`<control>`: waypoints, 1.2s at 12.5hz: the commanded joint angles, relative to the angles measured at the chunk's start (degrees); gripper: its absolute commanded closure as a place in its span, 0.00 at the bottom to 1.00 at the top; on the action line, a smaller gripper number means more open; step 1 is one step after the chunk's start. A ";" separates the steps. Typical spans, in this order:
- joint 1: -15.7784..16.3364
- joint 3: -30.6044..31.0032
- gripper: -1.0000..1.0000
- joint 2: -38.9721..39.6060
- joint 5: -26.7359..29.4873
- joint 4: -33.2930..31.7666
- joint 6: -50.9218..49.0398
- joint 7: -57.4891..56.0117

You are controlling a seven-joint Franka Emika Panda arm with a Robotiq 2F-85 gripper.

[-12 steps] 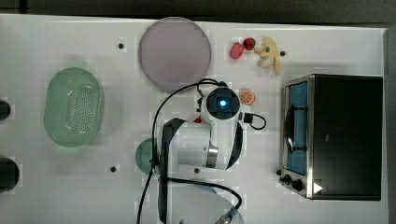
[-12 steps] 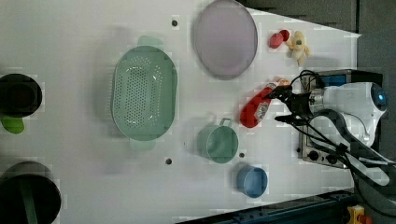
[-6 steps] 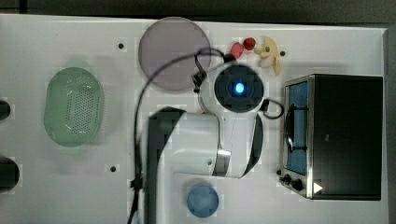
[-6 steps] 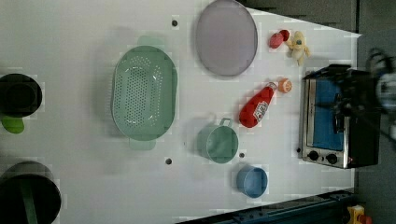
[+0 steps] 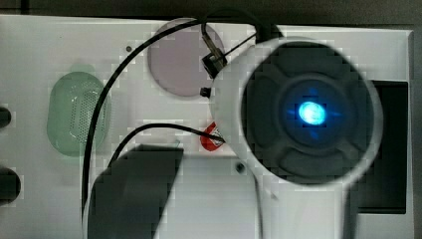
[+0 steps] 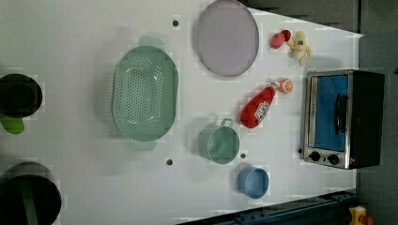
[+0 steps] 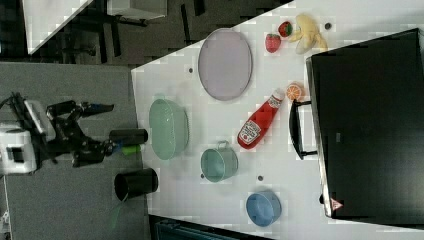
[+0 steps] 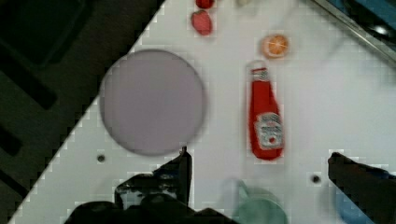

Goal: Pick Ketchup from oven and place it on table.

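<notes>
The table [image 6: 84,187] is seen carrying the oven [image 6: 345,119] at the left view's right, door shut. The Ketchup [image 6: 257,107] is laid flat on the table just left of the oven in the left view, cap beside an orange slice [image 6: 285,86]. The gripper [image 8: 257,172] is held high, spread open, nothing gripped.

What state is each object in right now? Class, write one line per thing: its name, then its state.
Ketchup: lying on its side on the table, outside the oven.
Oven: door shut.
Gripper: open, holding nothing.
Green colander: upright, empty.
Green cup: upright, empty.
Blue bowl: upright, empty.
Purple plate: flat, empty.
</notes>
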 commanded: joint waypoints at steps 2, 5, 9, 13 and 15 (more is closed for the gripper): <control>-0.95 -0.04 0.00 3.70 -1.00 0.44 -5.60 2.78; -0.94 -0.03 0.00 4.22 -0.99 0.14 -5.60 2.78; -0.94 -0.03 0.00 4.68 -1.00 0.13 -5.60 2.78; -0.94 -0.03 0.00 4.73 -0.99 0.12 -5.60 2.78; -0.94 -0.03 0.00 4.73 -0.99 0.12 -5.60 2.78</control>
